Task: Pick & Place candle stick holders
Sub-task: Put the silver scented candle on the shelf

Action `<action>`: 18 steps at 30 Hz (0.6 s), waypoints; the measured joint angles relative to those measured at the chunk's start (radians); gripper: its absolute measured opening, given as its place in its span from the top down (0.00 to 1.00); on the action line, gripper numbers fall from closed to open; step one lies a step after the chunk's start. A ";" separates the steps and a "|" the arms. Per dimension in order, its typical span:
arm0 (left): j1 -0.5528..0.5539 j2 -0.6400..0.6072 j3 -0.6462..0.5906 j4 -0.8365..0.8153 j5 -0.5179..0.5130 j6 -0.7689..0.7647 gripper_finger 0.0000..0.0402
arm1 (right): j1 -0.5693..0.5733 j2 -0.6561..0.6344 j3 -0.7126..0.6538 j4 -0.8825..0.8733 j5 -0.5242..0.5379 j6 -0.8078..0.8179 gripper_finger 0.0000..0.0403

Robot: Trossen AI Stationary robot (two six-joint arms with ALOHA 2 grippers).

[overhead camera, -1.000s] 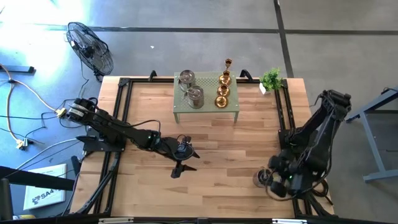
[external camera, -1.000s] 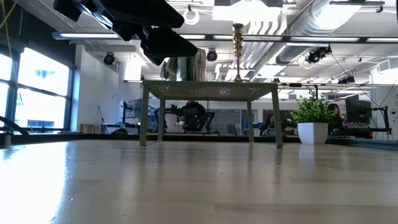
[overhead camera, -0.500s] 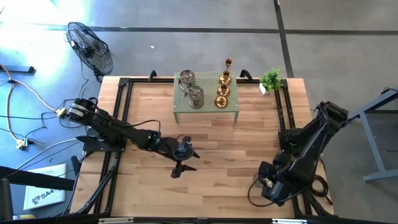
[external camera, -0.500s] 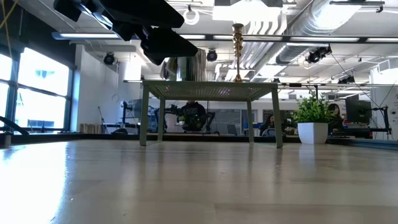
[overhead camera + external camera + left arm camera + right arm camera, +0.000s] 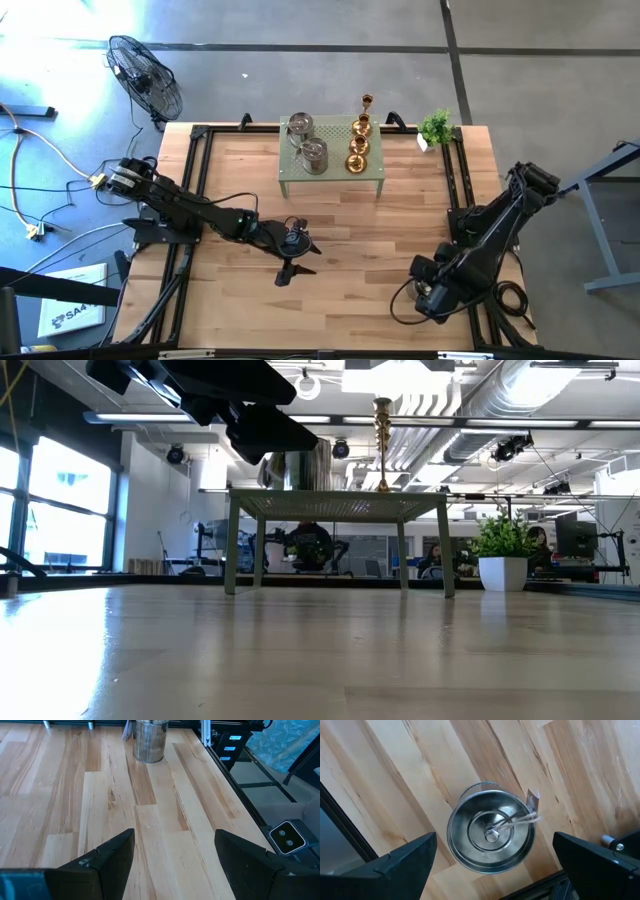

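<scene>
One silver holder point(image 5: 491, 836) stands near the table's point(image 5: 350, 240) front right corner, under your spread, empty right gripper point(image 5: 490, 865); descend straight, centred, then close. Left gripper point(image 5: 170, 855) waits released mid-table.

Silver holder point(image 5: 491, 835) hidden under right arm in high view; top cut off in left wrist view.

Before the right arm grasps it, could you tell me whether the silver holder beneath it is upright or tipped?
Upright: the right wrist view looks straight down into the silver holder, showing its round rim and centre socket, and the left wrist view shows its wall vertical on the table.
</scene>
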 joint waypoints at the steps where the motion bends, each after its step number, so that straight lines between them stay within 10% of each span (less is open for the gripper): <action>1: 0.000 0.000 0.000 0.000 0.000 0.000 0.33 | 0.000 0.000 0.000 0.000 0.001 0.001 0.03; 18: 0.000 0.000 0.000 0.000 0.000 0.000 0.33 | 0.001 -0.007 -0.175 0.207 -0.080 0.020 0.03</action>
